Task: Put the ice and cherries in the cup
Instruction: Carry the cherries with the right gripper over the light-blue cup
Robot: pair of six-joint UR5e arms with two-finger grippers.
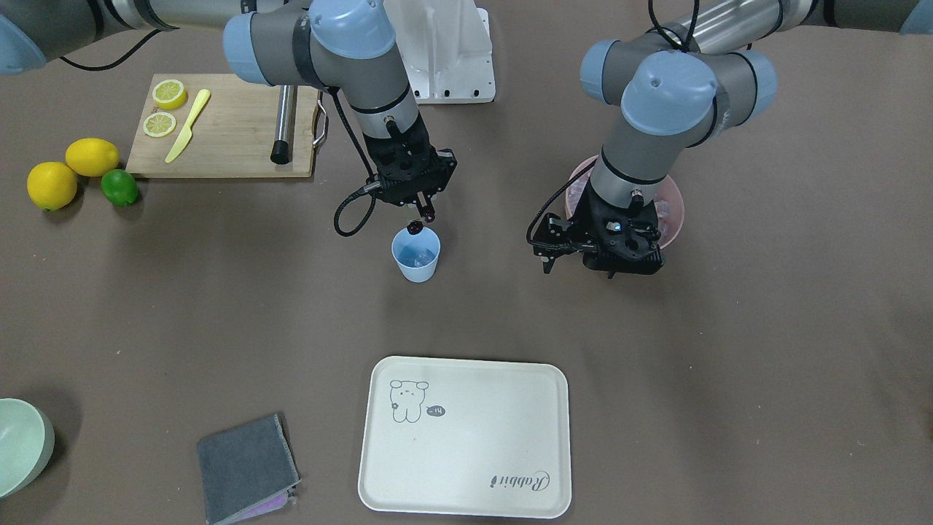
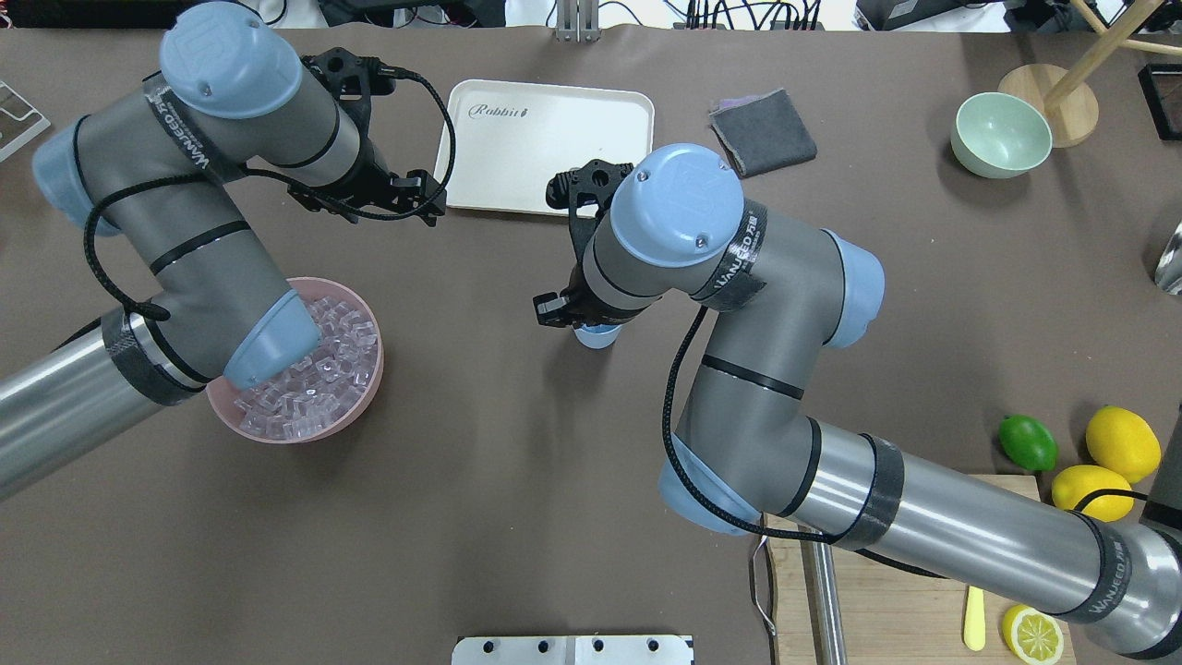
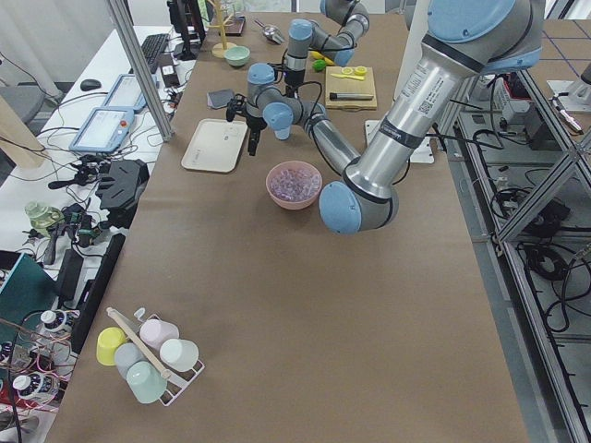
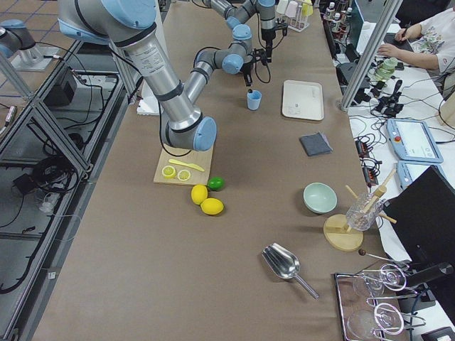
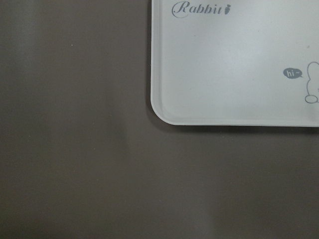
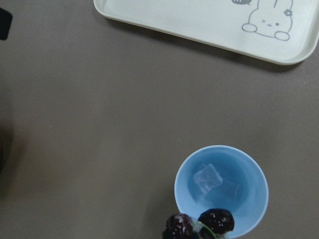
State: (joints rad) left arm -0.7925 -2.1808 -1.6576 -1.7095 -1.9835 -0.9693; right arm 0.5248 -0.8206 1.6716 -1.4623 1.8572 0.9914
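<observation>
The light blue cup (image 1: 416, 255) stands mid-table, with clear ice cubes (image 6: 208, 178) inside it. My right gripper (image 1: 424, 214) is shut on the stems of the dark red cherries (image 1: 415, 228) and holds them just above the cup's rim. In the right wrist view the cherries (image 6: 199, 225) hang over the near rim of the cup (image 6: 249, 169). The pink bowl (image 2: 305, 436) is full of ice (image 2: 319, 374). My left gripper (image 1: 609, 271) hovers in front of the pink bowl (image 1: 674, 211). Its fingers are wide open.
A cream tray (image 1: 466, 437) lies across from the cup. A cutting board (image 1: 226, 146) holds lemon slices, a yellow knife and a metal rod. Two lemons and a lime (image 1: 119, 187) lie beside it. A grey cloth (image 1: 246, 467) and a pale green bowl (image 1: 18, 445) lie at the far edge.
</observation>
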